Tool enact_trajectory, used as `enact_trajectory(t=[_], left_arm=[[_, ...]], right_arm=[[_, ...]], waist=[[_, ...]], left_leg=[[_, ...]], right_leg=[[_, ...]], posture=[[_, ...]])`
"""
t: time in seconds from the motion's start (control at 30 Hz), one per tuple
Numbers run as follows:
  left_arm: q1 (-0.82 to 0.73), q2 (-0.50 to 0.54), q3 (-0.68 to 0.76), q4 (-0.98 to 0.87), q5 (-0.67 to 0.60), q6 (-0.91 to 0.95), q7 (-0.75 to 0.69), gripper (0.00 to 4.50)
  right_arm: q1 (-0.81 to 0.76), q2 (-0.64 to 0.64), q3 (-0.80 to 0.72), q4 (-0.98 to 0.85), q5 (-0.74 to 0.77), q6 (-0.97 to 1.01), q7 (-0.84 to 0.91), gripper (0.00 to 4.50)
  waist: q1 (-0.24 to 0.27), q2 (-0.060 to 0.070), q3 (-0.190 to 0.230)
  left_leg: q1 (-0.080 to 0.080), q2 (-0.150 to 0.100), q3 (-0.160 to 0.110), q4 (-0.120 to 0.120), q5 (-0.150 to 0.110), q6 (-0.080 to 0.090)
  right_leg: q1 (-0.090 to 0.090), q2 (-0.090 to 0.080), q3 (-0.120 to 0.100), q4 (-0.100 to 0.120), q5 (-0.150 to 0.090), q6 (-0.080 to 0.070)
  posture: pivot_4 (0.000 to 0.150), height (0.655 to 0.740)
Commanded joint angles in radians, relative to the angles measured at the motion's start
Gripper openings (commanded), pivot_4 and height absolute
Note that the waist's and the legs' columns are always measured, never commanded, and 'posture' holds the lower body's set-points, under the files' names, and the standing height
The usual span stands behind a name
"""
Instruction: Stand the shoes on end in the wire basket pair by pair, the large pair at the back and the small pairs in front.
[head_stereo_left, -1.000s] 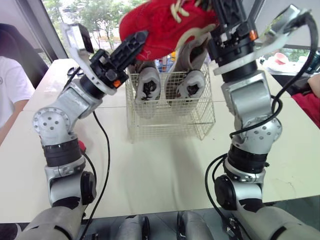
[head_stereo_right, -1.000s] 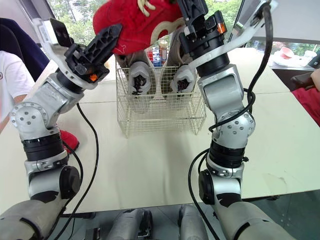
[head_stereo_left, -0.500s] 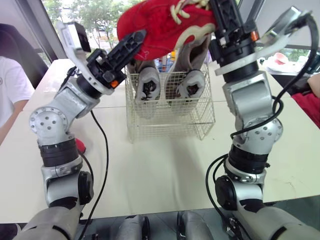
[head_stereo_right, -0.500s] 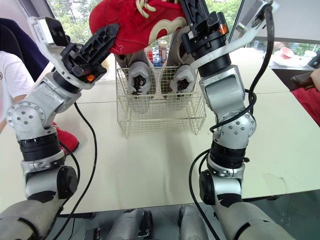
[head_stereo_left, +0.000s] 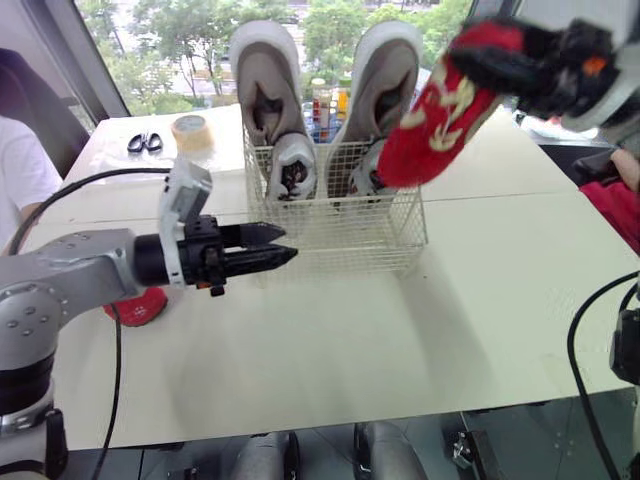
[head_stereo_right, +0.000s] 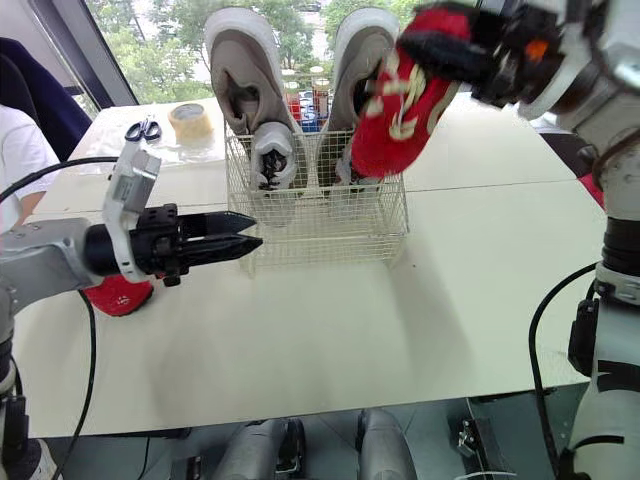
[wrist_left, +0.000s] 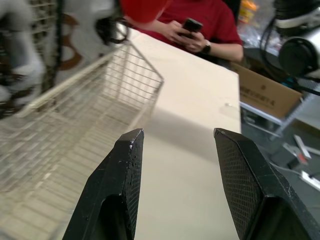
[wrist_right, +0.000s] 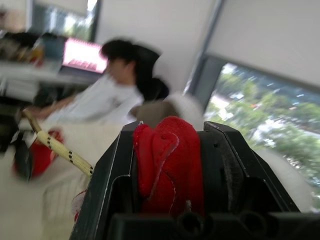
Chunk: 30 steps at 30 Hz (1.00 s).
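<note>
While the right tool (wrist_right: 167, 145) clamps the red shoe (head_stereo_left: 430, 120) near the wire basket (head_stereo_left: 340, 235), the left tool (wrist_left: 176, 132) (empty) gapes.

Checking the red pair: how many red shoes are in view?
2. One shoe is in the right gripper over the basket; the other shoe lies on the table, partly behind the left arm.

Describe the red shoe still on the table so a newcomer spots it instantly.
Find the wire basket mid-table, then look to the robot's left, beside the left arm. The loose red shoe lies on the table there, partly hidden by that arm. The held red shoe hangs in the right gripper by the basket, and the grey shoes stand on end inside it.
</note>
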Motion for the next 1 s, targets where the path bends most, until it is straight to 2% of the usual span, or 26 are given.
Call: enact_trajectory(t=[0.03,0.2,0.3,0.47,0.7,0.8,0.9,1.0], left_arm=[[0.017,0.032,0.057,0.002,-0.037,-0.001,0.002,2.25],[0.059,0.053,0.052,0.034,0.016,-0.018,-0.023,2.25],[0.067,0.065,0.074,0.060,0.002,-0.009,-0.031,2.25],[0.059,0.091,0.072,0.093,0.009,0.002,-0.040,2.25],[0.026,0.123,0.049,0.136,0.035,0.011,-0.091,2.25],[0.018,0.131,0.052,0.151,0.039,0.015,-0.106,2.33],[0.030,0.144,0.061,0.151,0.049,0.022,-0.122,2.33],[0.063,0.179,0.086,0.160,0.070,0.027,-0.166,2.33]], right_arm=[[-0.048,-0.008,0.001,0.016,-0.066,-0.038,0.108,1.63],[0.010,0.037,0.052,-0.024,-0.154,-0.097,0.188,1.63],[0.069,0.070,0.069,-0.029,-0.237,-0.202,0.203,1.63],[0.171,0.155,0.063,-0.050,-0.321,-0.324,0.143,1.63],[0.239,0.187,0.049,-0.027,-0.318,-0.340,0.190,1.63],[0.248,0.178,0.034,-0.028,-0.309,-0.322,0.200,2.90],[0.239,0.175,0.009,-0.061,-0.285,-0.275,0.182,4.36],[0.216,0.165,-0.024,-0.119,-0.233,-0.163,0.138,4.45]], waist=[[0.006,0.000,0.000],[0.010,0.000,0.000],[0.010,0.000,0.000],[0.008,0.000,0.000],[0.009,0.000,0.000],[0.009,0.000,0.000],[0.008,0.000,0.000],[0.007,0.000,0.000]], left_leg=[[0.000,0.000,0.000,0.000,0.001,-0.002],[0.000,-0.001,0.000,0.001,0.003,-0.006],[0.000,-0.001,0.000,0.001,0.003,-0.006],[0.000,-0.001,0.000,0.001,0.004,-0.007],[0.000,-0.001,0.000,0.001,0.004,-0.008],[0.000,-0.001,-0.001,0.001,0.004,-0.008],[0.000,-0.001,-0.001,0.001,0.004,-0.008],[0.000,-0.001,-0.001,0.001,0.004,-0.008]], right_leg=[[0.000,0.000,0.000,0.001,0.000,0.000],[0.000,-0.001,0.000,0.000,0.000,0.000],[0.000,-0.001,0.000,0.000,0.000,0.000],[0.000,-0.001,0.000,0.001,0.000,0.000],[0.000,-0.001,0.000,0.001,0.000,0.000],[0.001,-0.001,-0.001,0.001,0.000,0.000],[0.001,-0.001,0.000,0.002,0.000,0.000],[0.000,-0.001,-0.001,0.002,0.000,0.000]], posture=[[0.150,0.7400],[0.150,0.7400],[0.150,0.7400],[0.150,0.7400],[0.150,0.7400],[0.150,0.7400],[0.150,0.7400],[0.150,0.7400]])
